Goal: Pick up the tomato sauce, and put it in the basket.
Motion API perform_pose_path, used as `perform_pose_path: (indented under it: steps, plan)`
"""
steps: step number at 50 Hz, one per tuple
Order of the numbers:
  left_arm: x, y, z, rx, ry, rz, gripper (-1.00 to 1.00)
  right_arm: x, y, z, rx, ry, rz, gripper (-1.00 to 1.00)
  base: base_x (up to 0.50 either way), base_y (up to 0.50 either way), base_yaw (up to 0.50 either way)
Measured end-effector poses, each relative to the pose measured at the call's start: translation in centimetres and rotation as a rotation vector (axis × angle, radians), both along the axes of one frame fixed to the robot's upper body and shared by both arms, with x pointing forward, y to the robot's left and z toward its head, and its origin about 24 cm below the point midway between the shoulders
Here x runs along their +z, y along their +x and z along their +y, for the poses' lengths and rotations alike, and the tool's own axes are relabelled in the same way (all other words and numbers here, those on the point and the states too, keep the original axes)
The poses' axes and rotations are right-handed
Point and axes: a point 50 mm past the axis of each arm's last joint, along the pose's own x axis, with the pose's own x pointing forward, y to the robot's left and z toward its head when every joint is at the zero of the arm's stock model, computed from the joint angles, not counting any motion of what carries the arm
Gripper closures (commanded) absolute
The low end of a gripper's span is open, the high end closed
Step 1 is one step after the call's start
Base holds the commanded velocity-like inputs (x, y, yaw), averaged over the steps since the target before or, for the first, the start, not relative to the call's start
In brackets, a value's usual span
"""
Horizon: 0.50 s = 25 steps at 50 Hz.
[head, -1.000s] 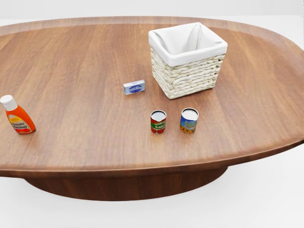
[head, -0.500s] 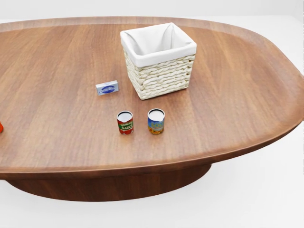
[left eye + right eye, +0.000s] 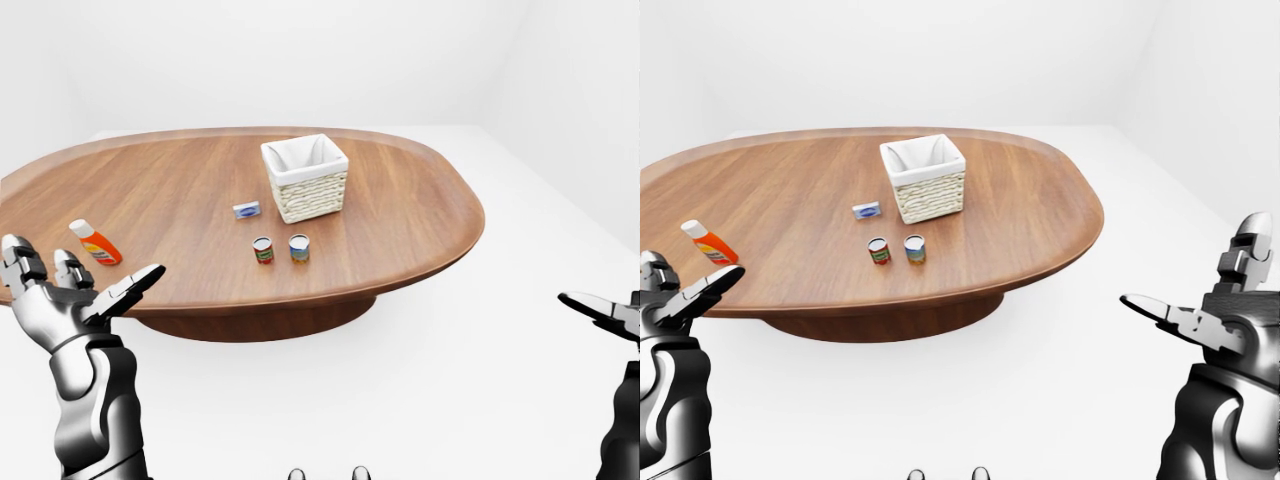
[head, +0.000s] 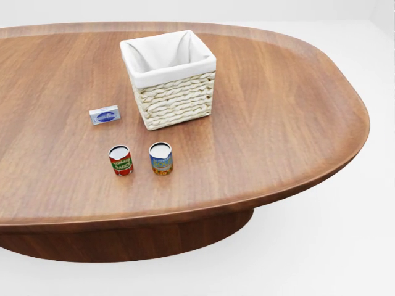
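both hands open, empty: left hand (image 3: 70, 295), right hand (image 3: 1210, 325). probably close in squarely on tomato sauce (image 4: 121, 160) near desk (image 4: 296, 123) near edge.

- The left hand (image 3: 62, 297) is standing raised at the lower left of the left-eye view, with its fingers (image 3: 135, 283) spread open and holding nothing.
- The left forearm is rising almost upright from the bottom edge, under that hand.
- The right hand (image 3: 1220, 315) is showing at the lower right of the right-eye view, also open and empty, with one finger pointing to the left.
- Both arms are hanging low and wide apart, one at each side of the views.
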Motion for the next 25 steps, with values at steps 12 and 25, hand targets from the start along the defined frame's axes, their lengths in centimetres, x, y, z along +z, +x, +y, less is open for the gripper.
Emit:
perform_pose_path:
  steps: [12,25]
  plan:
    - [0.03,0.06,-0.05,-0.002,0.001,-0.001,-1.00,-0.14,0.40,0.25,0.005,-0.013,0.016,-1.00,0.00,0.00,0.00]
    - [0.02,0.09,-0.11,-0.004,0.003,0.001,-1.00,-0.14,0.63,0.48,0.013,-0.027,0.022,-1.00,0.17,0.00,0.00]
